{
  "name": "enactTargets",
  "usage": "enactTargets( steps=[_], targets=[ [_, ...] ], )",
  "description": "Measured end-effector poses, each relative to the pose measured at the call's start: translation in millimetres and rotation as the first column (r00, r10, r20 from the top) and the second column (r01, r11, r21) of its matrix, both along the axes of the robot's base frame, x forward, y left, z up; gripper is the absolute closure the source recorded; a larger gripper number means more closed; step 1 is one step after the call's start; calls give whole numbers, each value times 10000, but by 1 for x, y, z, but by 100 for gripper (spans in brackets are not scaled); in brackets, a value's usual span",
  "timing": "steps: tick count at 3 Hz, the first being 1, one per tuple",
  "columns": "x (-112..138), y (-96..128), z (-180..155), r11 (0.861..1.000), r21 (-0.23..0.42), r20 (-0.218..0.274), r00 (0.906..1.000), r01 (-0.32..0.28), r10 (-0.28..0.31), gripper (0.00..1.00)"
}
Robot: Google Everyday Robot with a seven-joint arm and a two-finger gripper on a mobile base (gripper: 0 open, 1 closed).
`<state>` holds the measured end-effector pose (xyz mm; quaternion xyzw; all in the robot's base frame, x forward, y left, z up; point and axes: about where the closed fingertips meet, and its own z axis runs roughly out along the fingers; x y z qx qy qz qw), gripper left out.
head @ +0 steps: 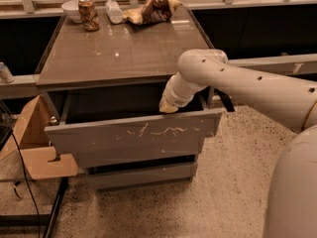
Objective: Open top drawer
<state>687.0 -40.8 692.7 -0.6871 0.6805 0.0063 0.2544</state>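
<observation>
Here the top drawer stands pulled out below the counter, and the gripper rests at the upper edge of its front, its grip hidden from me.

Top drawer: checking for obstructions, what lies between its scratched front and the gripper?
Nothing, in the camera view: the gripper sits right at the upper edge of the top drawer, just behind its front, with no object between.

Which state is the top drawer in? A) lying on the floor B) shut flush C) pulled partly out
C: the top drawer juts out past the tabletop, its dark inside showing, with the claw at its front's upper edge.
</observation>
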Motion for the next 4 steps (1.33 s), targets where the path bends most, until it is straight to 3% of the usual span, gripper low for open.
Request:
enactTargets(
  steps=[2,3,4],
  targets=[
    [-6,-1,-15,9997,-205,-368,9992,-138,130,100],
    [-6,-1,-15,9997,-205,-369,9992,-139,131,82],
    [-6,-1,-16,9997,-205,-370,9992,-139,131,53]
  ],
)
